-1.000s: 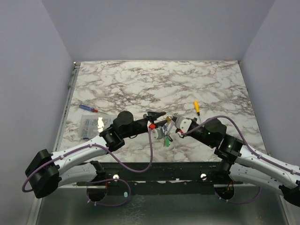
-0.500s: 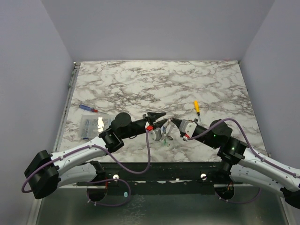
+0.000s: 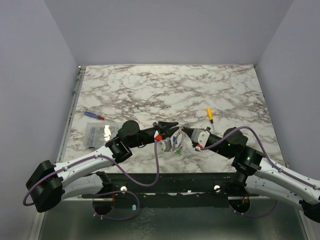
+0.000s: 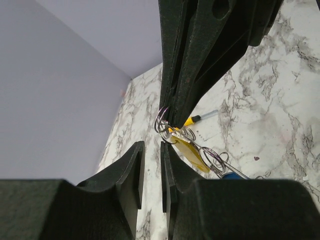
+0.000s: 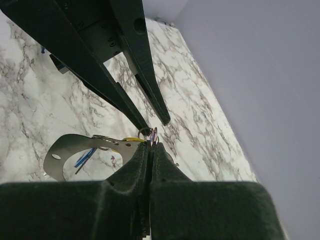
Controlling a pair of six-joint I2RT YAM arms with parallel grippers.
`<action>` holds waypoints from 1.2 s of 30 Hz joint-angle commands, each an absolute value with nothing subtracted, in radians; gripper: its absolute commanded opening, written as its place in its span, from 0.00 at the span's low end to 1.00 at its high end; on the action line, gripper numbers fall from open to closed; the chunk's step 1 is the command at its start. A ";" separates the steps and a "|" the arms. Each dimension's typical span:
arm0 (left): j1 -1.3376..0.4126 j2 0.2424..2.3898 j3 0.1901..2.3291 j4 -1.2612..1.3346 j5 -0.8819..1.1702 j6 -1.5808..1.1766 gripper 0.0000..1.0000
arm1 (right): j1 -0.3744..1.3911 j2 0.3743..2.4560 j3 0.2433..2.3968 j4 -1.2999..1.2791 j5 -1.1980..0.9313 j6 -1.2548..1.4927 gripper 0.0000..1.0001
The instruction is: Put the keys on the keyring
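My right gripper (image 5: 151, 142) is shut on a silver ring, the keyring (image 5: 153, 134), seen edge-on at its fingertips. A bunch hangs from the ring: a yellow key head (image 4: 192, 150), smaller rings (image 4: 216, 158), a blue key (image 5: 85, 156) and a flat silver tag (image 5: 70, 150). In the top view the bunch (image 3: 175, 143) hangs well above the table, between the two grippers. My left gripper (image 3: 169, 125) is open and empty. Its fingertips (image 5: 142, 122) sit right beside the ring, facing the right gripper (image 3: 184, 130).
A yellow-handled slim item (image 3: 210, 114) lies on the marble right of the grippers. A blue-and-red stick (image 3: 94, 115) and a clear plastic packet (image 3: 97, 134) lie at the left edge. Purple walls enclose the table.
My right gripper has barely moved, keeping the bunch close to the left gripper. The left gripper's fingers now show spread apart at the ring.
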State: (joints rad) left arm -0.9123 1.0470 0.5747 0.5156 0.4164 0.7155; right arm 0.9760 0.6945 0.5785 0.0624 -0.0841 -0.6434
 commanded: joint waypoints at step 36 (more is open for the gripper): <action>-0.915 1.047 0.565 0.537 0.449 0.678 0.31 | 0.979 0.714 0.577 0.137 -0.063 -0.647 0.01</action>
